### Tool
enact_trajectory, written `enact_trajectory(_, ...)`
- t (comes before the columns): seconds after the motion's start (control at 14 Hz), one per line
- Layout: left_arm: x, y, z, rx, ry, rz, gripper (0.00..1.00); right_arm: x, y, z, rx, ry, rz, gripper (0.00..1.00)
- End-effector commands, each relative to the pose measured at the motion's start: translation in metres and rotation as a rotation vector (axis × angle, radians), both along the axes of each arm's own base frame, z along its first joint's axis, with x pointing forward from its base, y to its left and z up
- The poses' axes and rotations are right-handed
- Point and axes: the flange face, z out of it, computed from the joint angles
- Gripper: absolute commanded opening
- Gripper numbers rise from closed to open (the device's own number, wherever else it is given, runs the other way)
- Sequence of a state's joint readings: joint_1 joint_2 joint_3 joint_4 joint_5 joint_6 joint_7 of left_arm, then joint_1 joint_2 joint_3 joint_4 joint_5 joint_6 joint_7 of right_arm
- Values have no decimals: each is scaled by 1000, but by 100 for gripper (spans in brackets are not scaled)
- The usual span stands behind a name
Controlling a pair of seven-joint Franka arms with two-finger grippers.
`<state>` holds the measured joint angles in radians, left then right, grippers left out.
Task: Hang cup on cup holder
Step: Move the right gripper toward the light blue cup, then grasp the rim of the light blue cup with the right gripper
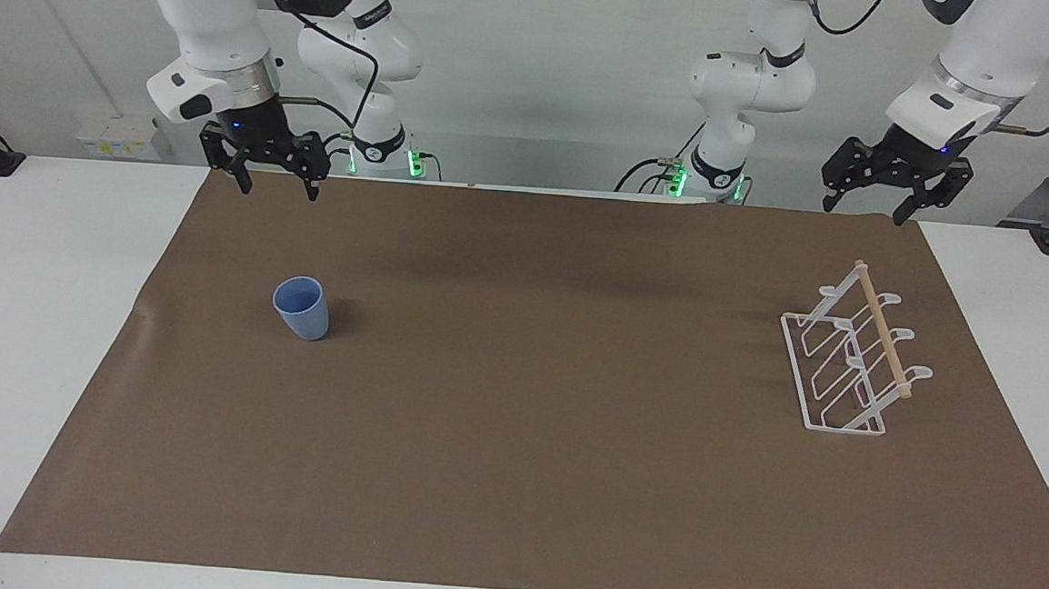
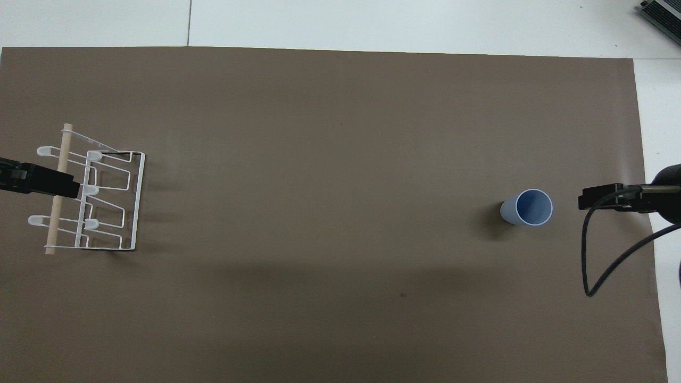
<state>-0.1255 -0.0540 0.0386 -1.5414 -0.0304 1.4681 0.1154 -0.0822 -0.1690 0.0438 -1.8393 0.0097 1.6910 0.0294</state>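
The light blue cup [image 1: 301, 308] [image 2: 526, 207] stands upright, mouth up, on the brown mat toward the right arm's end of the table. The white wire cup holder [image 1: 853, 365] [image 2: 106, 197], with a wooden dowel across its top, stands toward the left arm's end; nothing hangs on it. My right gripper [image 1: 278, 187] hangs open and empty in the air over the mat's right end, well clear of the cup. My left gripper [image 1: 865, 211] is also raised, open and empty, apart from the holder. In the overhead view its tip overlaps the dowel.
A brown mat [image 1: 516, 440] covers most of the white table [image 1: 29, 346]. A black cable [image 2: 590, 266] loops down from the right arm near the mat's edge. The two arm bases stand at the robots' edge of the table.
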Motion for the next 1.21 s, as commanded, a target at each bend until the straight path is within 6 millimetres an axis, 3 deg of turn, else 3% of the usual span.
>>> enact_trajectory(0.0,-8,0,0,-9,-9,7,100,-5,-6,-1,13,-17,0,100)
enact_trajectory(0.14,-8,1,0,-9,-9,9,100,-10,-9,-8,13,-9,68,100)
enact_trajectory(0.21,-8,1,0,-9,-9,9,100,-11,-5,-20,10,-30,86,100)
enact_trajectory(0.43,-8,1,0,-9,-9,9,100,-13,-3,-74,-5,-95,155,100)
enact_trajectory(0.64,-8,2,0,-9,-9,10,100,-1,-24,-138,-5,-85,147,100)
enact_trajectory(0.86,-8,7,0,-9,-8,20,100,2,-28,-174,3,-43,139,100)
enact_trajectory(1.14,-7,13,0,-9,-9,32,100,5,-44,-239,-1,-60,159,100)
